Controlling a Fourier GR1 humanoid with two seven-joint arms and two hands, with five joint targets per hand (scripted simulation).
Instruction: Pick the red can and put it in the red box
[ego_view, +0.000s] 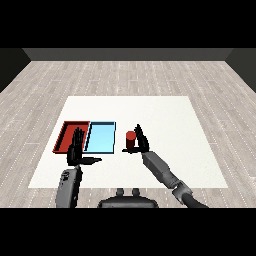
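The red can (130, 139) stands upright on the white table, just right of the light blue tray (100, 137). My right hand (140, 141) is against the can's right side, fingers pointing up behind it and thumb reaching under its near side; they are not closed round it. The red tray (65, 135) lies at the left, beside the blue one. My left hand (76, 151) hovers over the red tray's near right corner, fingers straight and thumb out to the right, holding nothing.
The white table (165, 130) stretches wide to the right and behind the trays. Both trays lie near the left part of the table, with wooden floor (130, 75) all around.
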